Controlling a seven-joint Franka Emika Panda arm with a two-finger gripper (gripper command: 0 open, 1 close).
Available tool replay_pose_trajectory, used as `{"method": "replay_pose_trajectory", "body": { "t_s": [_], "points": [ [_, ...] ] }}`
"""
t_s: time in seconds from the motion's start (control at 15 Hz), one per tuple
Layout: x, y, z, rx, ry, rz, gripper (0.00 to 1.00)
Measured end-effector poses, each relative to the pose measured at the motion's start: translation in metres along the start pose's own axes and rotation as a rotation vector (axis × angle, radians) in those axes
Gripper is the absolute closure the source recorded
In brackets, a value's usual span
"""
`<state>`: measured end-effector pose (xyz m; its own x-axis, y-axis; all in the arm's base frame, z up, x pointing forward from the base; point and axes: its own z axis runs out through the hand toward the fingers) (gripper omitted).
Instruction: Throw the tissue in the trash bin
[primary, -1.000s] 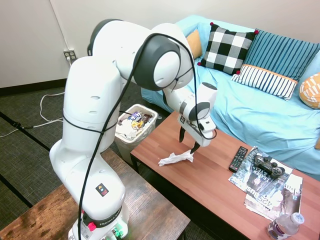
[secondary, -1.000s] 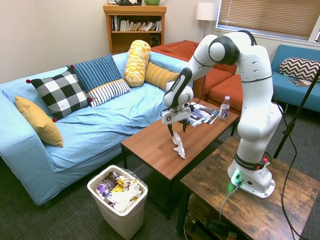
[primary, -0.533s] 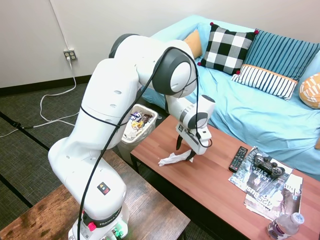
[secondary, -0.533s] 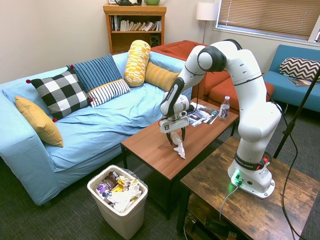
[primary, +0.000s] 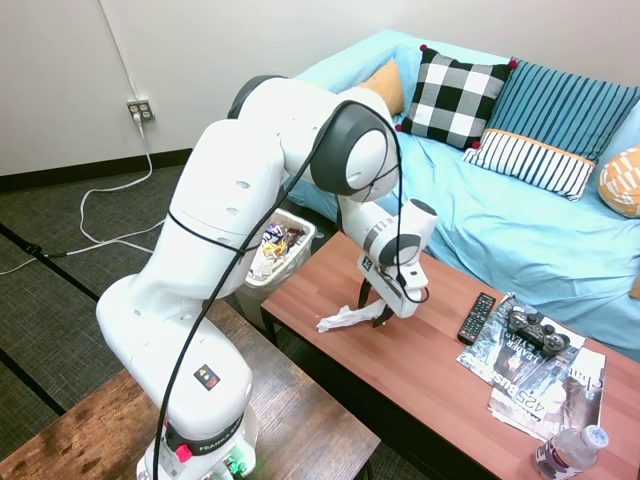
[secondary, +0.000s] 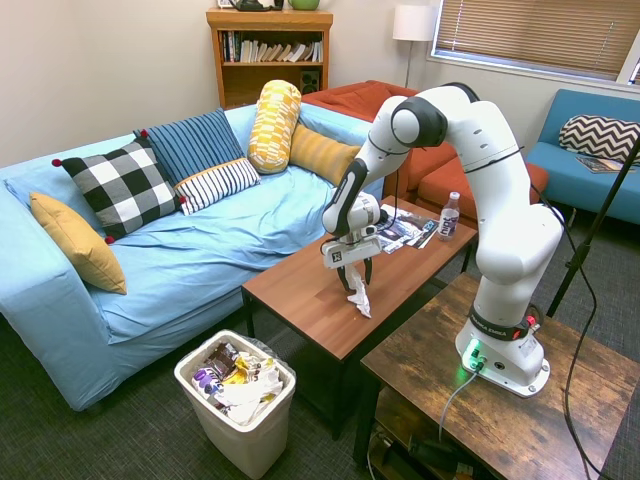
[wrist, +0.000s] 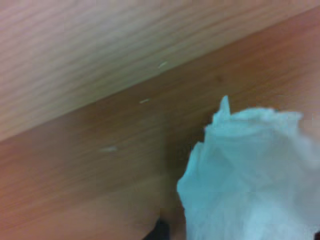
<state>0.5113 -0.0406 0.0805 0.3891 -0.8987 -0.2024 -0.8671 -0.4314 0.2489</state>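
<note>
Your gripper (primary: 375, 313) sits spread around the tissue (primary: 347, 317) on the tabletop (primary: 440, 375); grasp, lift and trash bin (secondary: 239, 424) drop remain.

tissue (primary: 350, 317): you see thin, crumpled white paper, matt
coffee table (primary: 440, 375): reddish wood, smooth, faint sheen
trash bin (secondary: 240, 435): white plastic, smooth
magazines (primary: 545, 385): glossy paper
sofa cover (secondary: 200, 250): blue cloth, wrinkled

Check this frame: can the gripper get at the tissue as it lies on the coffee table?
Probably yes. The gripper is down at one end of the tissue, which lies in the open on the coffee table; nothing stands between them.
</note>
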Motion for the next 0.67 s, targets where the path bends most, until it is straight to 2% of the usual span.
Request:
{"method": "replay_pose_trajectory", "body": {
  "t_s": [0.67],
  "points": [
    [0.0100, 0.0006, -0.0059, 0.044, -0.033, -0.002, 1.00]
  ]
}}
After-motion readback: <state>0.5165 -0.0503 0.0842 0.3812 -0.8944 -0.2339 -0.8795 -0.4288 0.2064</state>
